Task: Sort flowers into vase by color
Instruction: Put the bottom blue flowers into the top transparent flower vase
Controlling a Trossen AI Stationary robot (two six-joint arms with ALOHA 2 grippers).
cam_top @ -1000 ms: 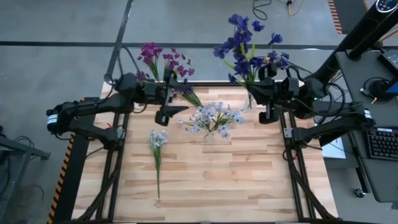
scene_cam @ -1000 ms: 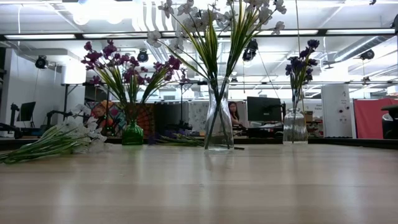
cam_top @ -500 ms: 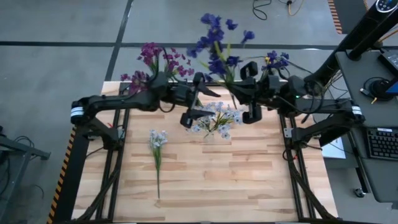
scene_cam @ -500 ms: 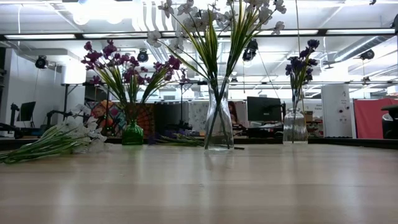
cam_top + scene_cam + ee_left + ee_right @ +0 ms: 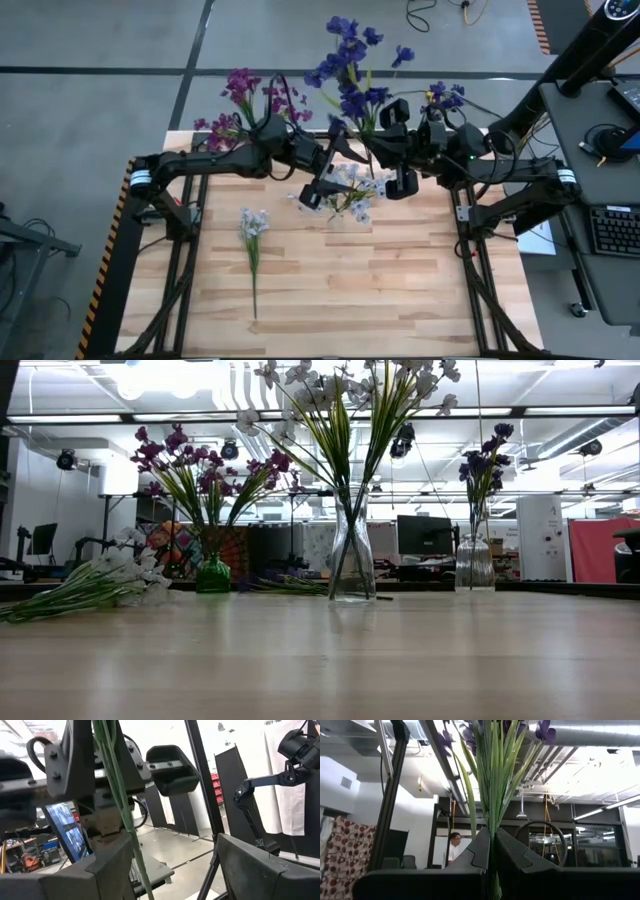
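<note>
My right gripper (image 5: 378,152) is shut on a blue-violet flower spray (image 5: 350,60) above the far middle of the table. My left gripper (image 5: 332,168) stands open beside it, and the spray's green stem (image 5: 120,795) passes between its fingers, close to one of them; I cannot tell whether they touch. Three vases stand on the table: a green vase (image 5: 212,573) with magenta flowers (image 5: 250,95), a clear vase (image 5: 352,565) with white flowers (image 5: 345,190), and a clear vase (image 5: 474,563) with blue flowers (image 5: 442,97). A white spray (image 5: 252,240) lies flat on the table at the left. My right gripper pinches the blue-violet spray's bundle of green stems (image 5: 492,827), low on the spray, between its two shut fingers. The fingers slant upward. The spray rises out of them, blossoms up, lifted clear of the table and the vases.
The wooden table (image 5: 330,290) has bare room across its near half. Both arms crowd together over the clear vase of white flowers. In the room beyond the table there are desks, monitors and a person.
My right gripper has carried the blue-violet spray from above the right vase toward the table's left, to over the far middle. My left gripper has moved toward the table's right, up to the spray's stem, and has stayed open.
</note>
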